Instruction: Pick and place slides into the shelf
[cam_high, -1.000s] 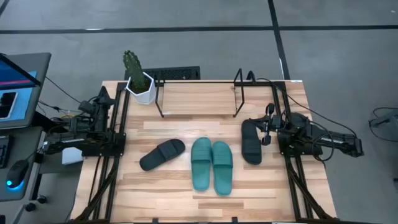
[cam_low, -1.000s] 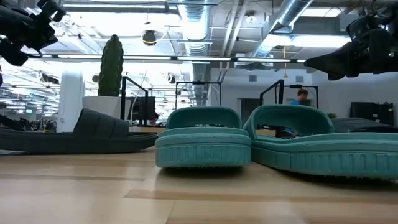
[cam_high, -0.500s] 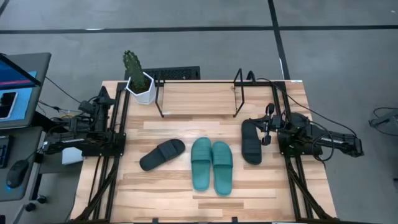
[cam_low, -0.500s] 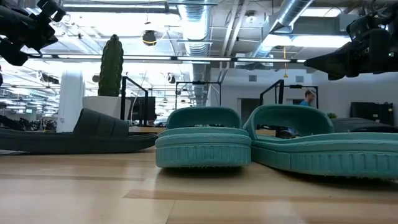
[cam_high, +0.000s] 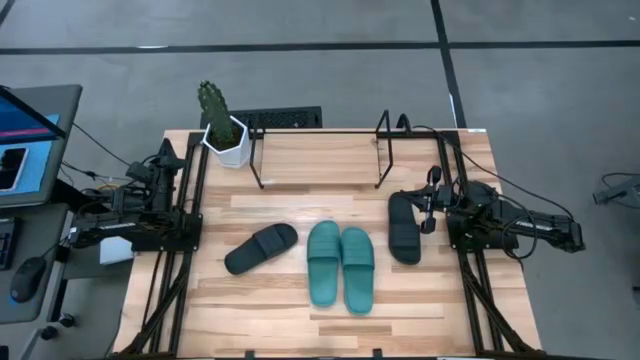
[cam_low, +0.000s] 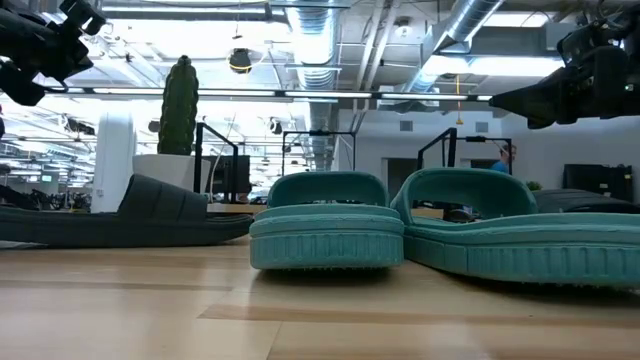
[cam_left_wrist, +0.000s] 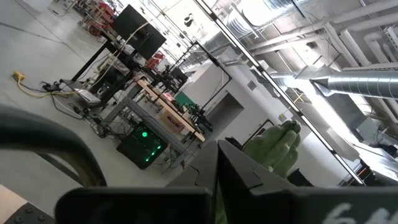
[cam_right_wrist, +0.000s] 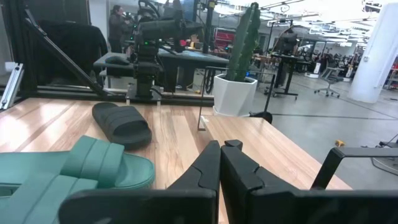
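Teal slides (cam_high: 341, 264): paired, flat, worktop centre.
Black slides: one angled left (cam_high: 261, 248), one right (cam_high: 403, 228).
Shelf (cam_high: 318, 152): empty, rear.

Four slides total on the table (cam_high: 300, 160). Two teal ones, side by side just in front of the shelf (cam_high: 320, 158): teal slide one (cam_high: 323, 263), teal slide two (cam_high: 358, 268). Two black ones, split to either side of that teal pair: black slide (cam_high: 261, 248) lying angled toward the left arm, other black slide (cam_high: 404, 228) toward the right arm. One shelf, nothing on it. One potted cactus (cam_high: 221, 126) right at the shelf's left end. Two robot arms, one off each end of the shelf: left gripper (cam_high: 160, 160), right gripper (cam_high: 432, 183). One person (cam_low: 497, 158) way back in the room, small, past the shelf.
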